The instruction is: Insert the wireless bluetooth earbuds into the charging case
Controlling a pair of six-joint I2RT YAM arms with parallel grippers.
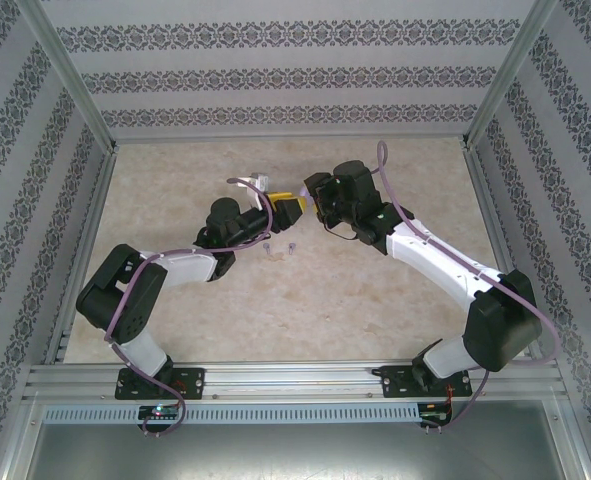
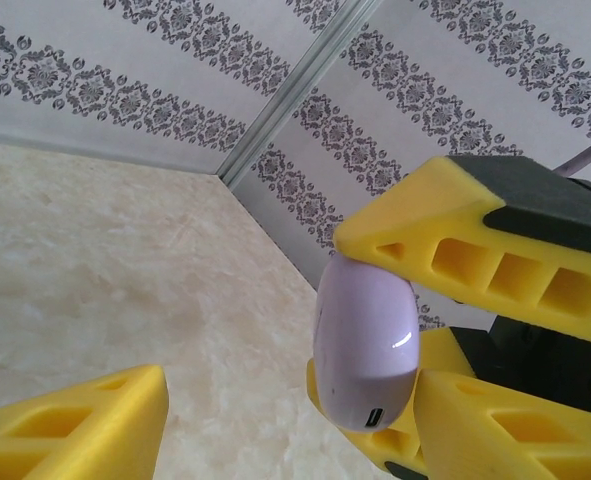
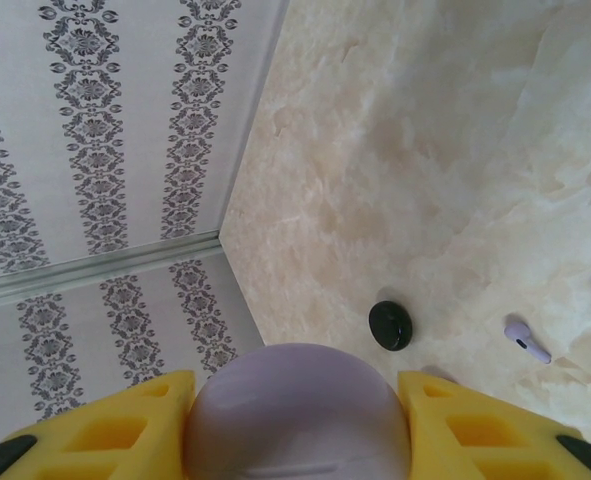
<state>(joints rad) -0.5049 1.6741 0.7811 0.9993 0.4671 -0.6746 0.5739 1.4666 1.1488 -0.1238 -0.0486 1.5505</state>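
Nearest us: case, looks closed, pinched in the right gripper above the table. Two purple earbuds lie loose on the table below, none inserted. Left gripper jaws wide, one finger just beside the case. Risk we see: an off-centre left nip twists or pops the smooth shell out. Both arms bent inward, wrists nose to nose mid-table.

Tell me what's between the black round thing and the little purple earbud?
Nothing. In the right wrist view, only bare table lies between the black round thing and the purple earbud.
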